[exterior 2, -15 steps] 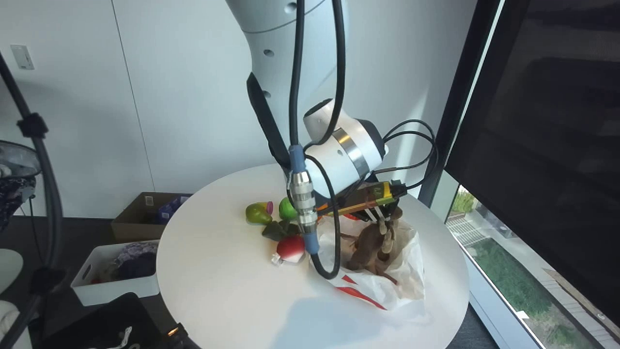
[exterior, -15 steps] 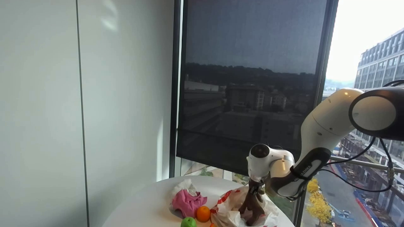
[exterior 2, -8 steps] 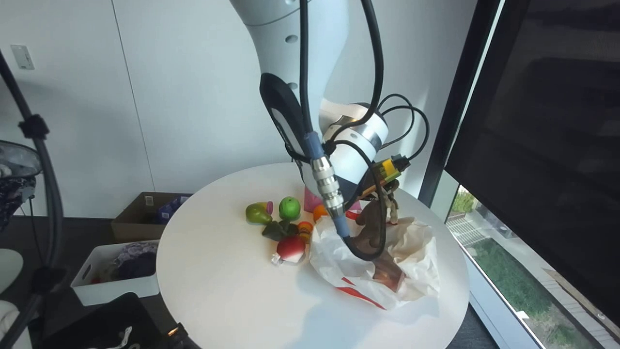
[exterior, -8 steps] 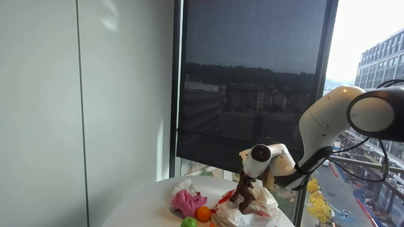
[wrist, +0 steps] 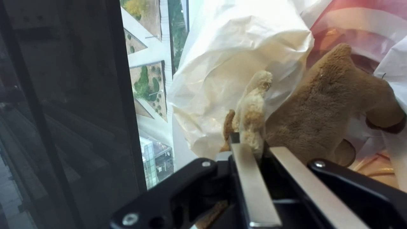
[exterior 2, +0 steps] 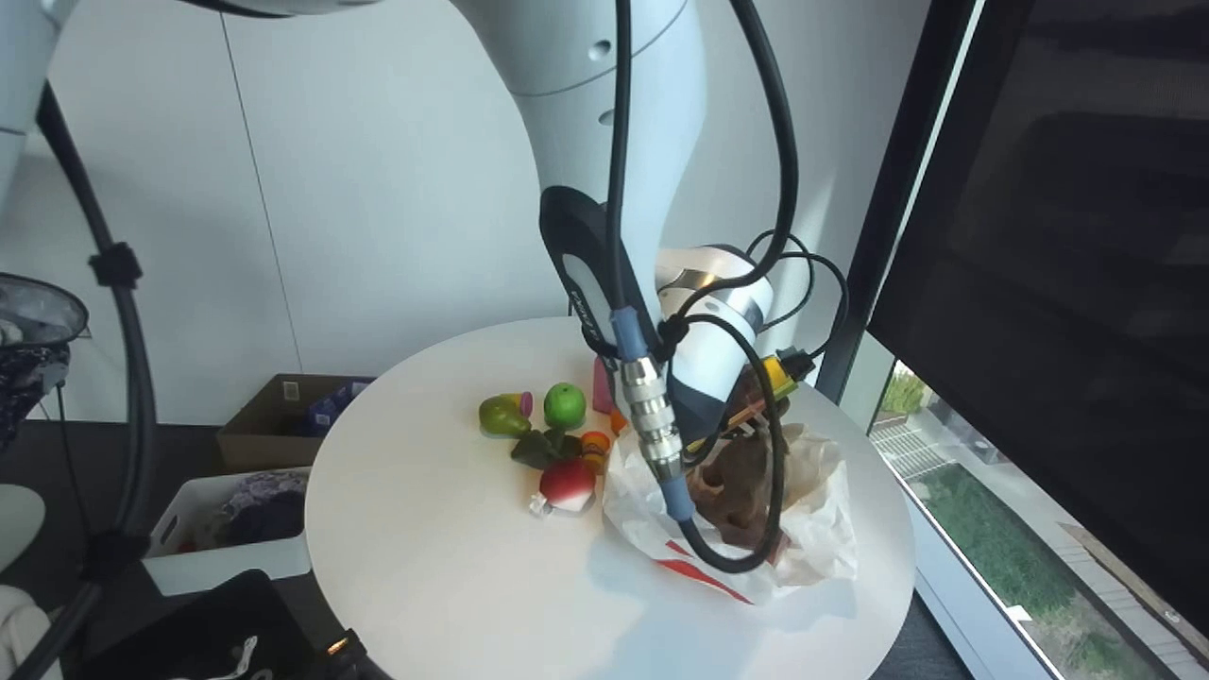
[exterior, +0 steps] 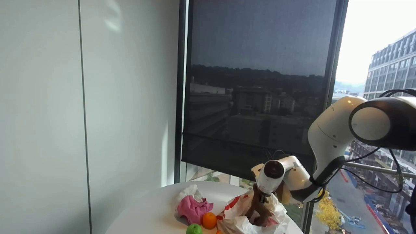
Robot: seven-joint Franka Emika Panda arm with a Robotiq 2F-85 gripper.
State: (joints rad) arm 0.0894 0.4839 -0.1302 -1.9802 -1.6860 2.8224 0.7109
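In the wrist view's lower centre, the gripper (wrist: 253, 144) pinches a brown plush toy (wrist: 318, 105), its body at right.

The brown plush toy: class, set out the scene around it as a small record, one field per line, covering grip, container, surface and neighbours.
Held: brown plush toy
Grip: gripper shut on a pale part of it
Place: at the open mouth of the white bag; how deep cannot be told
Bag: crumpled, with red print
Surface: round white table
Neighbours: orange, round green fruit, pink cloth
Backdrop: dark window shade
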